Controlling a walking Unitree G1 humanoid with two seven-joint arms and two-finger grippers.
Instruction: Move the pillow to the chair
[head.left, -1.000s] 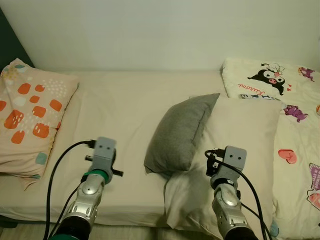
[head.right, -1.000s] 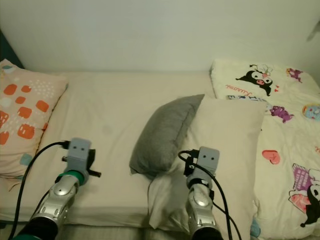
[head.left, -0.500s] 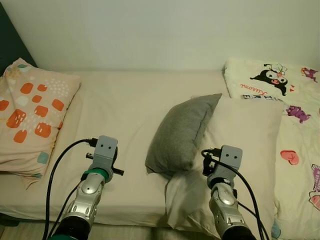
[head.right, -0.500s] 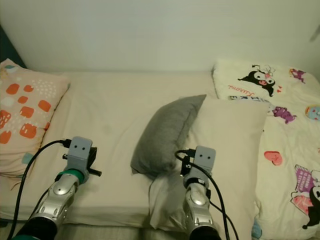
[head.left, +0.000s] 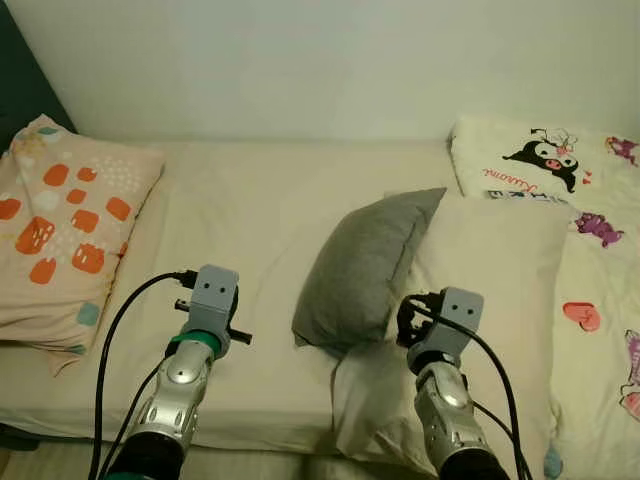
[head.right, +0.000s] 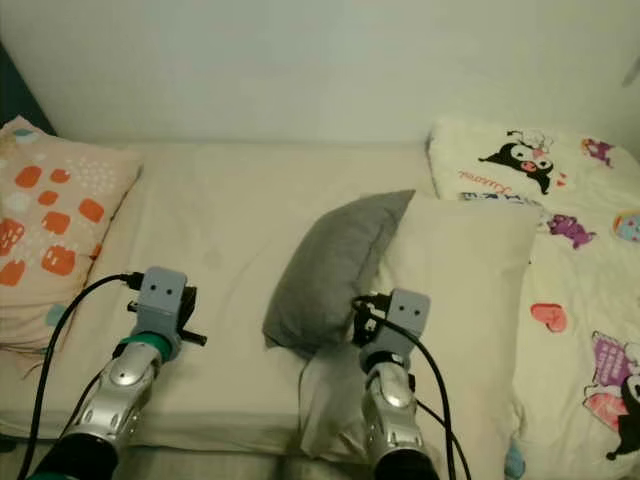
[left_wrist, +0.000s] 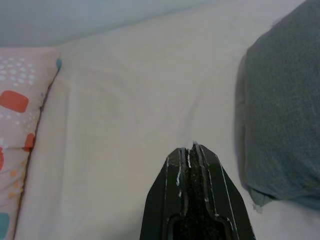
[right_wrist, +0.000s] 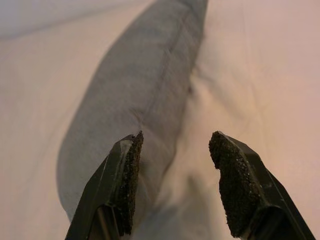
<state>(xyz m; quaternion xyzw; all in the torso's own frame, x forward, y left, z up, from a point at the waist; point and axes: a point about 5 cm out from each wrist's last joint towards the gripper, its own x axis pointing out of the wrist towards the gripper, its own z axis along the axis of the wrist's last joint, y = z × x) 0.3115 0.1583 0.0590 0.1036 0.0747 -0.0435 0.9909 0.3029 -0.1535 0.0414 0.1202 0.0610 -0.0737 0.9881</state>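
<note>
Hardly begun, by the look of it: no pillow lifted, no chair among what lies ahead, so grasping, carrying and setting down all remain.

Counted from largest to smallest:

One bed (head.left: 250, 200) with a cream sheet, spanning the scene below a pale wall.

One cartoon-printed quilt (head.left: 600, 250), bunched at 3 o'clock.

Three pillows. Cream pillow (head.left: 490, 270) at about 4 o'clock from the middle, its near end hanging off the mattress edge. Patterned pillow (head.left: 70, 230) with orange patches at 9 o'clock, well apart from the others. Grey pillow (head.left: 365, 265), smallest, near the centre, tilted up on its long edge and leaning against the cream one (probably the one to move, judging by where the arm points).

Two grippers. Right gripper (right_wrist: 175, 145) at 5 o'clock, fingers spread wide, hovering over the seam where grey meets cream, one rough pad (right_wrist: 131, 175) above the grey cover, closed on nothing yet. Left gripper (left_wrist: 192, 150) at 7 o'clock, fingers pressed together and empty, aimed along bare sheet just beside the grey pillow's near corner
</note>
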